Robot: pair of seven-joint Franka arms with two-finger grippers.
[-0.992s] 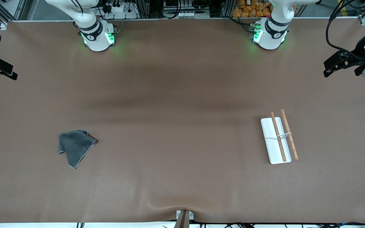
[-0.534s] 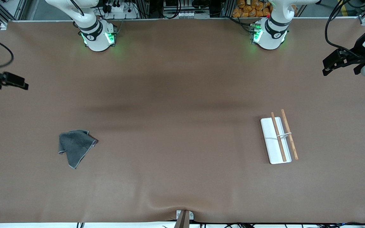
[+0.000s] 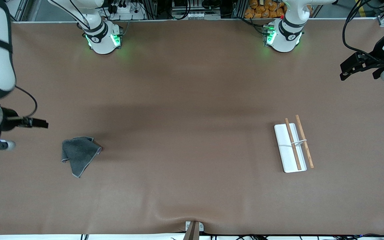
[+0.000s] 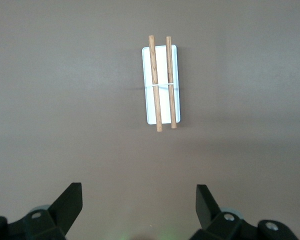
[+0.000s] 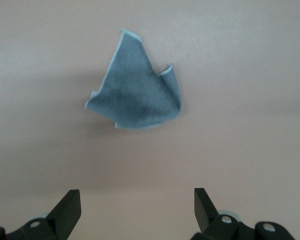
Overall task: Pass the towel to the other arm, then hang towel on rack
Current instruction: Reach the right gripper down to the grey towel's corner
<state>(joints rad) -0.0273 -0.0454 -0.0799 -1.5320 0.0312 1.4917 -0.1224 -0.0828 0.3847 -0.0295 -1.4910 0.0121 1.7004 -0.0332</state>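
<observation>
Front view: towel (image 3: pixel 79 154) crumpled, dark grey with pale trim, near right arm's table edge (flat, untouched). Right gripper (image 5: pixel 135 212) spread wide above it; left gripper (image 4: pixel 139 210) also spread, over rack (image 4: pixel 161 82).

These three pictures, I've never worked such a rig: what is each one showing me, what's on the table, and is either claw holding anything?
Two robot arms share a brown table. The front picture looks down from high across it. The other two come from cameras on each wrist, looking past that arm's own claw. The crumpled dark-grey cloth towel lies toward the right arm's end; the right claw hangs open over the table beside it. The white flat-based rack with two wooden rods lies toward the left arm's end; the left claw waits open, high near it. Nothing is held.
</observation>
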